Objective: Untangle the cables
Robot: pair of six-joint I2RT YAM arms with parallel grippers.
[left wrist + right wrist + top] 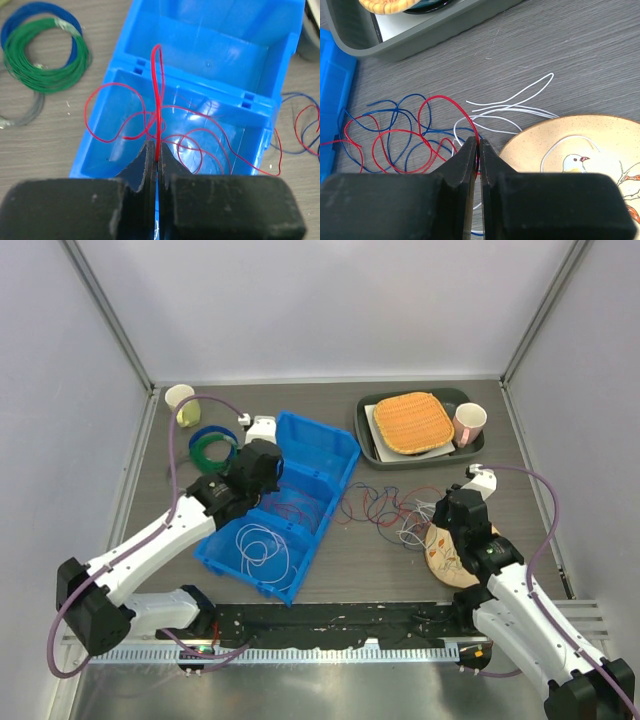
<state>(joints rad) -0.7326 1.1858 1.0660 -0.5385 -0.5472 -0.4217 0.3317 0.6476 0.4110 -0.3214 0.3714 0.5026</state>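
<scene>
The cables are thin red, dark blue and white wires. A loose tangle (385, 508) lies on the table between the blue bin (322, 445) and a plate. My left gripper (272, 483) hovers over the bin's middle compartment, shut on a red wire (156, 100) that loops upward and trails over the bin's right wall. A white wire (262, 545) is coiled in the bin's near compartment. My right gripper (441, 515) is shut on a red wire loop (440, 96) at the tangle's right end, with blue wires (415, 95) to its left and white wires (530, 111) to its right.
A tan plate with a bird picture (580, 145) lies right of the right gripper. A grey tray (365, 430) at the back holds a woven orange mat and a pink mug. Green and blue coiled rings (45, 84) and a cup (180, 400) sit left of the bin.
</scene>
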